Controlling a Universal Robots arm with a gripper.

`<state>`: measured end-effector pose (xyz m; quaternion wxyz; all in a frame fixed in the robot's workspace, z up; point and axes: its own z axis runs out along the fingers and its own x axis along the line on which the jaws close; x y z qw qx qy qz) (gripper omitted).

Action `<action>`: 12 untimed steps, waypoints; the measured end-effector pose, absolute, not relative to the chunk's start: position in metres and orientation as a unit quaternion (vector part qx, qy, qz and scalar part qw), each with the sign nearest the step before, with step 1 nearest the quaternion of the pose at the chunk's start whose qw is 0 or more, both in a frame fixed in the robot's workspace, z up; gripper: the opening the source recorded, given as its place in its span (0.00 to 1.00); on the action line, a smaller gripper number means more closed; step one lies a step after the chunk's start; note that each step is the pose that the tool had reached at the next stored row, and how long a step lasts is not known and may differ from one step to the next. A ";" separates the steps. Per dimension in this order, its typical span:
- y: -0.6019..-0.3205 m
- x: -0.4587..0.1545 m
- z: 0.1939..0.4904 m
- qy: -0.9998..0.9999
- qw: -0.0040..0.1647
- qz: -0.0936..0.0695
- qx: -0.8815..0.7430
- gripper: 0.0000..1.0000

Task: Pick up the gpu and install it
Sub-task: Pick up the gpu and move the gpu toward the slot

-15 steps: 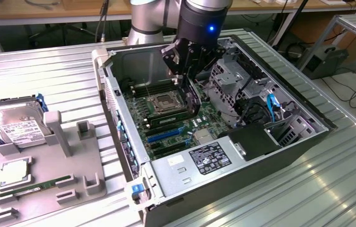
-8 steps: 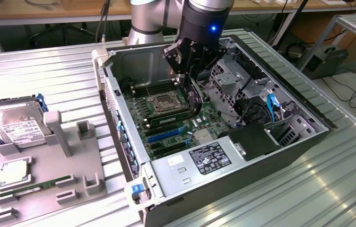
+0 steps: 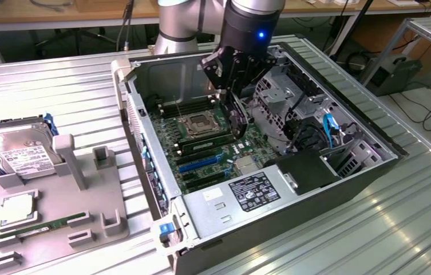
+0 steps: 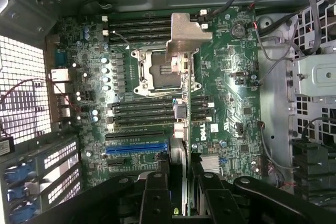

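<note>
- Exterior view: the silver and black robot arm (image 3: 249,23) comes down from the top centre of the frame. It reaches into an open, silver-walled computer case (image 3: 200,215) that lies on a ribbed metal table (image 3: 47,86).
- Its black gripper (image 3: 233,89) sits inside the case in the upper middle of the frame. It is closed partway on the gpu (image 3: 237,117), a thin dark circuit card seen edge-on and hanging upright below the fingers.
- The gpu is over the green motherboard (image 3: 200,157), just to the exterior view's right of the square metal processor socket (image 3: 200,123). Whether its lower end touches the board I cannot tell.
- At the exterior view's left, well apart from the case, stands a grey plastic holder (image 3: 62,200). It carries a silver hard drive with a white label (image 3: 18,154) and a long narrow green memory stick (image 3: 39,225).
- Wrist view: the gripper (image 4: 181,184) has its two black fingers (image 4: 156,187) on either side of the card's edge, pinching it between them.
- The gpu (image 4: 181,111) runs away from the camera. Its silver metal end bracket (image 4: 187,32) is at the far end, overlapping the processor socket (image 4: 157,72) and the black memory slots beside it.
- A blue slot (image 4: 136,149) on the motherboard (image 4: 231,103) lies just beside the card, near the fingers.
</note>
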<state>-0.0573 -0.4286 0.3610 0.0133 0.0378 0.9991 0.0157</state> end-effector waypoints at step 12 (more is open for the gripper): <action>-0.427 -0.047 0.359 0.999 0.013 0.016 0.038 0.26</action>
